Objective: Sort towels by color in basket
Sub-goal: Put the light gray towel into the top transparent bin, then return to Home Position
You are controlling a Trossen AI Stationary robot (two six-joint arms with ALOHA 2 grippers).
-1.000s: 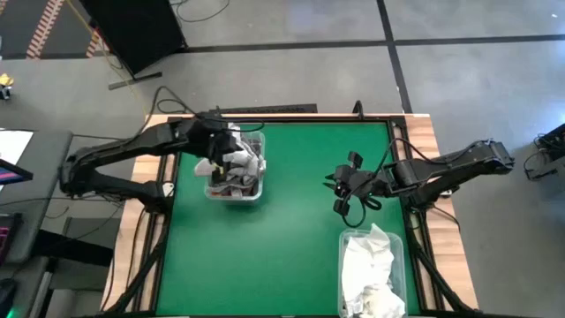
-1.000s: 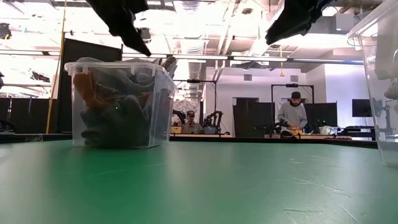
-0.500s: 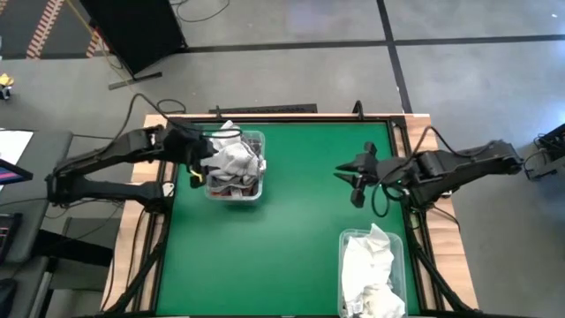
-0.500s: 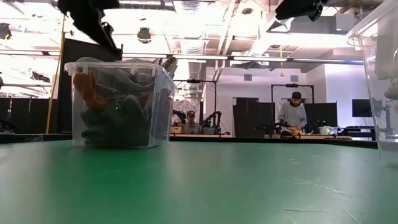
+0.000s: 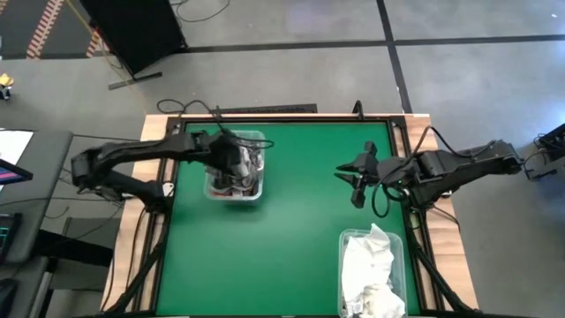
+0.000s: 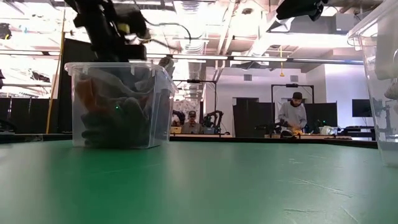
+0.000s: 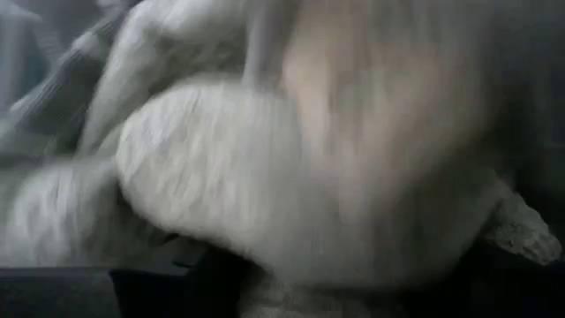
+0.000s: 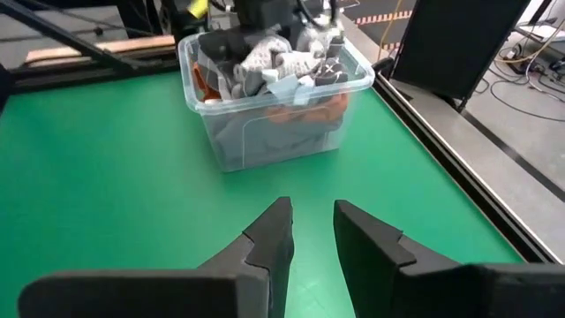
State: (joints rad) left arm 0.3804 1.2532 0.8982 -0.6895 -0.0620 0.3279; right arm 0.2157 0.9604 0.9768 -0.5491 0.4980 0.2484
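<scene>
A clear bin (image 5: pixel 256 193) stands at the table's far left and holds dark grey (image 8: pixel 256 132), rust-orange (image 8: pixel 305 110) and grey plaid (image 8: pixel 265 57) towels. My left gripper (image 5: pixel 231 161) reaches down into this bin from above, among the towels. Blurred grey cloth (image 7: pixel 221 177) fills the left wrist view. A second clear bin (image 5: pixel 402 265) at the near right holds white towels (image 5: pixel 369 265). My right gripper (image 8: pixel 313 221) is mostly shut and hovers above the table's right side, pointing toward the left bin and touching nothing.
Bare green table (image 5: pixel 300 212) lies between the two bins. The table has a wooden border (image 5: pixel 424 124). People (image 6: pixel 292 115) work at benches in the room beyond the far edge.
My left gripper drew back from the bin toward the table's left edge, leaving a pale grey towel heaped on top. It then swung back over the bin and went down into the towels. My right gripper rose and drew slightly toward the right edge, then stayed still.
</scene>
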